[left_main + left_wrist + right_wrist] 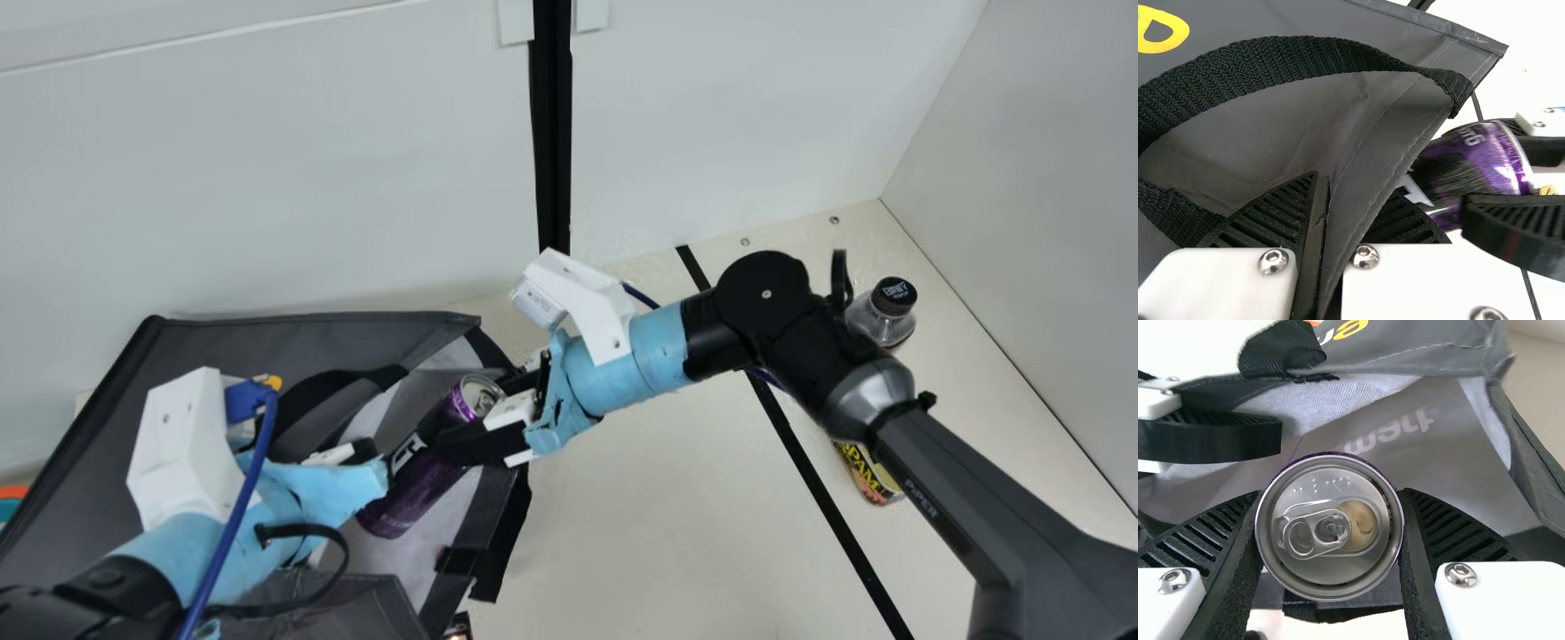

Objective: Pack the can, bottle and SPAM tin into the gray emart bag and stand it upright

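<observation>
In the main view, my left gripper (369,452) is pinching the gray bag's edge (267,342) at eight o'clock; my right (469,418) is clasping the can (413,498) at its mouth. The bottle (876,322) is standing at three, the SPAM tin (867,471) sitting at four.

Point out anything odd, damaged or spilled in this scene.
The can has a tan round patch beside its pull tab; I can't tell whether it's open. The gray bag sits askew, its rim pinched in the left end effector, which fits the packing. No spill shows.
</observation>
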`<action>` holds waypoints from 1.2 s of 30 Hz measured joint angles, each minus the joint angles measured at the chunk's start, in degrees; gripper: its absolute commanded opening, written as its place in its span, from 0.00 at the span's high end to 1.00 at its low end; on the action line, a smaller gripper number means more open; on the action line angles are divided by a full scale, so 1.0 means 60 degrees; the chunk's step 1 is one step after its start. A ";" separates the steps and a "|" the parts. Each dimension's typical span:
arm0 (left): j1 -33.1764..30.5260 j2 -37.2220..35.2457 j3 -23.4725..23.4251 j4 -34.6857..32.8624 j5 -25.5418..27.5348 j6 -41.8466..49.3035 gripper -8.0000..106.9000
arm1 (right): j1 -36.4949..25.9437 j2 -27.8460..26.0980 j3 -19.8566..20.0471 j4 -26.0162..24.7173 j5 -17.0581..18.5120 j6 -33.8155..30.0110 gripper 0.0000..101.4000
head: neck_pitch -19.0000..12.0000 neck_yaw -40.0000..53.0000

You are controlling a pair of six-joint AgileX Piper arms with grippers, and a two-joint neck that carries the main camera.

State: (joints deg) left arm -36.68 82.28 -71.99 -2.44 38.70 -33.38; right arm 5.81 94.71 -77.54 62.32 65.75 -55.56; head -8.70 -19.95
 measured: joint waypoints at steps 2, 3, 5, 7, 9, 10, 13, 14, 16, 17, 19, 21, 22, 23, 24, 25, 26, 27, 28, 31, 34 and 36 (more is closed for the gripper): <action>0.0000 0.0000 0.0000 0.0000 0.0000 0.0000 1.00 | 0.0102 0.0069 0.0063 0.0000 -0.0076 -0.0065 1.00 | 0.0015 0.0000; 0.0000 0.0000 0.0000 0.0000 0.0000 0.0000 1.00 | 0.0135 0.0088 0.0076 0.0000 -0.0134 -0.0124 1.00 | 0.0015 0.0000; 0.0000 0.0000 0.0000 0.0000 0.0000 0.0000 1.00 | 0.0214 0.0162 0.0135 0.0068 -0.0349 -0.0245 1.00 | 0.0000 0.0015; 0.0000 0.0000 0.0000 0.0000 0.0000 0.0000 1.00 | 0.0289 0.0239 0.0190 0.0093 -0.0471 -0.0315 1.00 | 0.0000 0.0015; 0.0000 0.0000 0.0000 0.0000 0.0000 0.0000 1.00 | 0.0383 0.0330 0.0226 0.0111 -0.0569 -0.0370 1.00 | 0.0000 0.0015; 0.0000 0.0000 0.0000 0.0000 0.0000 0.0000 1.00 | 0.0434 0.0378 0.0238 0.0119 -0.0660 -0.0394 1.00 | 0.0000 0.0000; 0.0000 0.0000 0.0000 0.0000 0.0000 0.0000 1.00 | 0.0573 0.0522 0.0238 0.0179 -0.0850 -0.0481 1.00 | 0.0000 0.0000; 0.0000 0.0000 0.0000 0.0000 0.0000 0.0000 1.00 | 0.0638 0.0577 0.0229 0.0193 -0.0891 -0.0500 1.00 | 0.0000 0.0015; 0.0000 0.0000 0.0000 0.0000 0.0000 0.0000 1.00 | 0.0736 0.0697 0.0208 0.0247 -0.1002 -0.0500 1.00 | 0.0000 0.0000; 0.0000 0.0000 0.0000 0.0000 0.0000 0.0000 1.00 | 0.0798 0.0765 0.0177 0.0247 -0.1062 -0.0515 1.00 | 0.0000 0.0015; 0.0000 0.0000 0.0000 0.0000 0.0000 0.0000 1.00 | 0.0919 0.0873 0.0133 0.0269 -0.1190 -0.0533 1.00 | 0.0000 0.0000; 0.0000 0.0000 0.0000 0.0000 0.0000 0.0000 1.00 | 0.1051 0.1001 0.0080 0.0283 -0.1299 -0.0533 1.00 | 0.0000 0.0015; 0.0000 0.0000 0.0000 0.0000 0.0000 0.0000 1.00 | 0.1102 0.1046 0.0056 0.0283 -0.1326 -0.0533 1.00 | 0.0000 0.0000; 0.0000 0.0000 0.0000 0.0000 0.0000 0.0000 1.00 | 0.1174 0.1106 0.0022 0.0293 -0.1351 -0.0533 1.00 | 0.0000 0.0000; 0.0000 0.0000 0.0000 0.0000 0.0000 0.0000 1.00 | 0.1240 0.1156 -0.0008 0.0314 -0.1405 -0.0533 1.00 | 0.0000 0.0000; 0.0000 0.0000 0.0000 0.0000 0.0000 0.0000 1.00 | 0.1292 0.1200 -0.0038 0.0314 -0.1473 -0.0533 1.00 | 0.0000 0.0000; 0.0000 0.0000 0.0000 0.0000 0.0000 0.0000 1.00 | 0.1352 0.1254 -0.0056 0.0314 -0.1553 -0.0524 1.00 | 0.0000 0.0000; 0.0000 0.0000 0.0000 0.0000 0.0000 0.0000 1.00 | 0.1414 0.1310 -0.0091 0.0314 -0.1581 -0.0513 1.00 | 0.0000 0.0015; 0.0000 0.0000 0.0000 0.0000 0.0000 0.0000 1.00 | 0.1452 0.1357 -0.0125 0.0314 -0.1623 -0.0496 1.00 | 0.0000 0.0015; 0.0000 0.0000 0.0000 0.0000 0.0000 0.0000 1.00 | 0.1590 0.1489 -0.0213 0.0314 -0.1704 -0.0428 0.90 | 0.0000 0.0015; 0.0000 0.0000 0.0000 0.0000 0.0000 0.0000 1.00 | 0.1663 0.1585 -0.0287 0.0293 -0.1752 -0.0408 0.80 | 0.0000 0.0000; 0.0000 0.0000 0.0000 0.0000 0.0000 0.0000 1.00 | 0.1698 0.1651 -0.0339 0.0282 -0.1764 -0.0389 0.74 | 0.0000 0.0000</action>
State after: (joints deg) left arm -36.68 82.28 -71.99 -2.44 38.70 -33.38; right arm 16.00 104.61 -79.58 64.01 55.17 -57.90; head -8.70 -19.95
